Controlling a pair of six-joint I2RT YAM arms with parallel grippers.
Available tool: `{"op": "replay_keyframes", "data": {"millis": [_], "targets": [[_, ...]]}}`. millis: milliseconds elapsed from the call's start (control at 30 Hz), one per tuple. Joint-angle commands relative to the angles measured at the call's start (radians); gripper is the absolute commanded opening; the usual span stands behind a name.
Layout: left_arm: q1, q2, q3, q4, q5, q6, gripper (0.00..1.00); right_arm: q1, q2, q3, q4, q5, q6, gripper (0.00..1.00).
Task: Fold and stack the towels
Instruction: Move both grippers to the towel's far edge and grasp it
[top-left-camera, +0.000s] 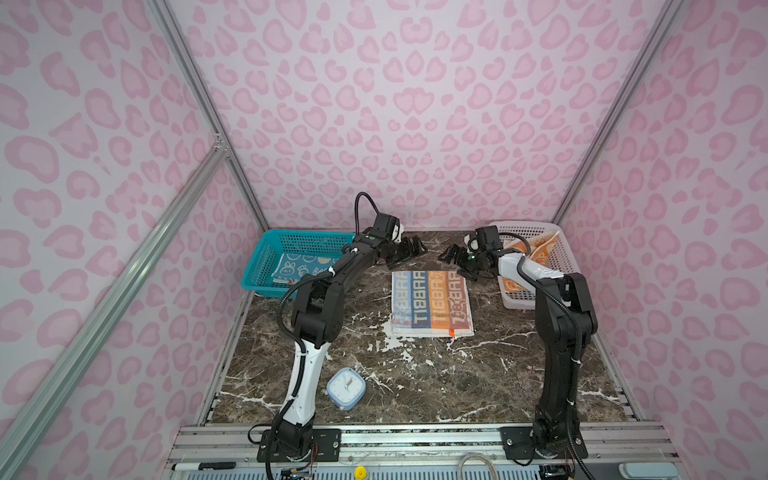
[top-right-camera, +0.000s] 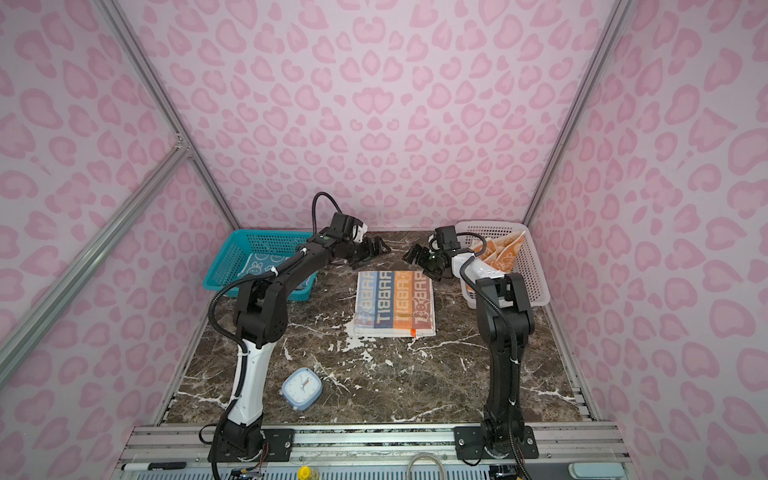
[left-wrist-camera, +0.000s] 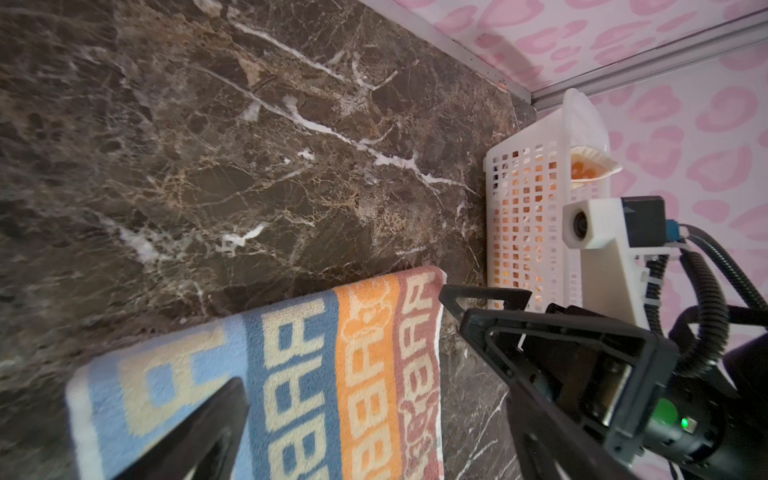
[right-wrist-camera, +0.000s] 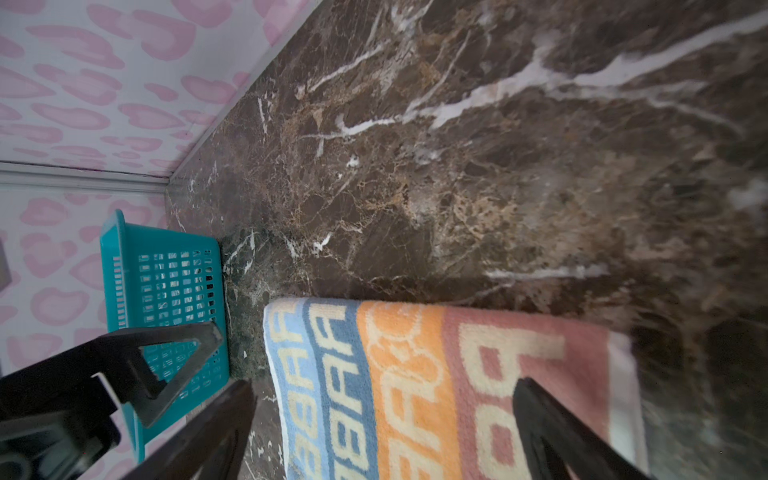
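Marble (top-left-camera: 430, 243) lies open past striped towel (top-left-camera: 432, 303); left claw (top-left-camera: 411, 250), right claw (top-left-camera: 449, 254) wide near its far edge.

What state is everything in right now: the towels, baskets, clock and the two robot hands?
striped towel: flat on the table, apparently folded, not held.
blue towel: lying in the teal basket.
orange towel: crumpled in the white basket.
left hand: open, empty, above the striped towel's far edge.
right hand: open, empty, near the same edge.
clock: lying face up on the table.
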Motion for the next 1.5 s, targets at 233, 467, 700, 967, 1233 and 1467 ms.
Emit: {"op": "replay_keyframes", "data": {"millis": [233, 467, 700, 967, 1233, 1467], "targets": [[0.003, 0.092, -0.025, 0.032, 0.001, -0.013, 0.98, -0.002, 0.09, 0.04, -0.016, -0.013, -0.033, 0.99], [0.022, 0.093, -0.081, 0.009, -0.048, 0.05, 0.98, -0.03, 0.101, 0.048, -0.051, -0.01, -0.077, 0.99], [0.022, 0.06, -0.034, -0.026, -0.04, 0.147, 0.98, -0.028, 0.083, 0.141, -0.188, 0.009, -0.199, 0.99], [0.02, -0.042, 0.058, -0.137, -0.063, 0.26, 0.98, -0.014, 0.116, 0.323, -0.454, 0.211, -0.398, 0.96], [0.019, -0.113, -0.028, -0.141, -0.1, 0.273, 0.98, -0.001, 0.239, 0.452, -0.556, 0.289, -0.482, 0.71], [0.014, -0.149, -0.092, -0.138, -0.147, 0.312, 0.98, -0.005, 0.277, 0.462, -0.56, 0.31, -0.503, 0.48]]}}
